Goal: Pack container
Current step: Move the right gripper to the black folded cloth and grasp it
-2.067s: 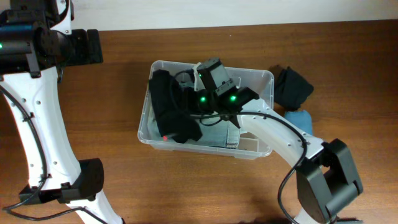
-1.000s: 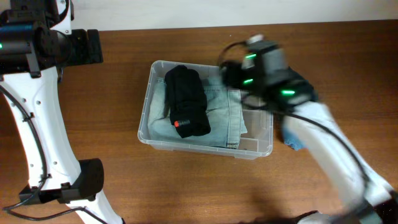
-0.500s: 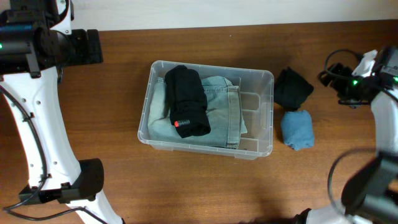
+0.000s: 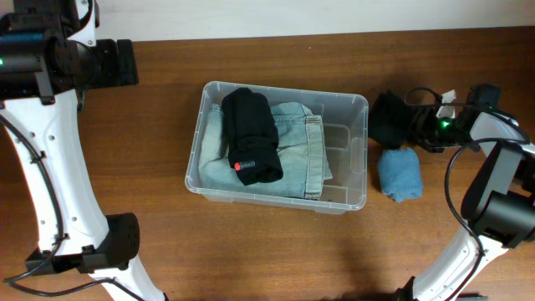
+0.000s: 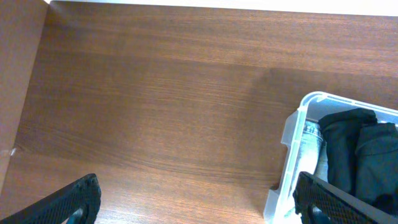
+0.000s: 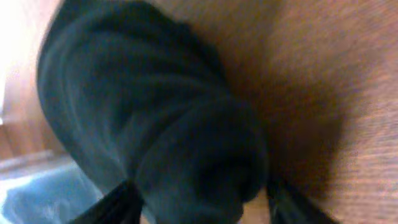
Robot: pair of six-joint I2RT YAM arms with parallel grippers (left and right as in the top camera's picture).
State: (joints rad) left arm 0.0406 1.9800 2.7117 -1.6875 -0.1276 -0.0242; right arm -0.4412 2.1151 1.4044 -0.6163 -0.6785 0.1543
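Container [image 4: 284,89]: from overhead one is counted, a clear tub standing on the desk [image 4: 167,251], well apart from the right pincer [image 4: 415,124] and on its fingertip side. Two things are held in it: one folded pair of pale jeans [image 4: 297,155] laid on its floor, and one black roll [image 4: 251,138] with a small red mark, laid on the jeans. The tub's end nearer the right pincer is left bare. Two more things lie outside on the desk: one black bundle [image 4: 391,119] right at the right pincer's fingertips, and one blue roll [image 4: 399,174] just beside that bundle, near the pincer.

In the left wrist view the left pincer [image 5: 196,202] is seen spread wide, with nothing between its fingers [image 5: 74,199]. One corner of the container [image 5: 298,124] is seen ahead of it and to one side, with the jeans [image 5: 311,149] and the black roll [image 5: 354,143] inside.

In the right wrist view the right pincer [image 6: 205,202] is seen spread, its two fingers [image 6: 118,199] set either side of the black bundle [image 6: 155,112], which fills most of the view. Whether the bundle is touched cannot be told. A part of the blue roll [image 6: 37,193] is seen at one side.
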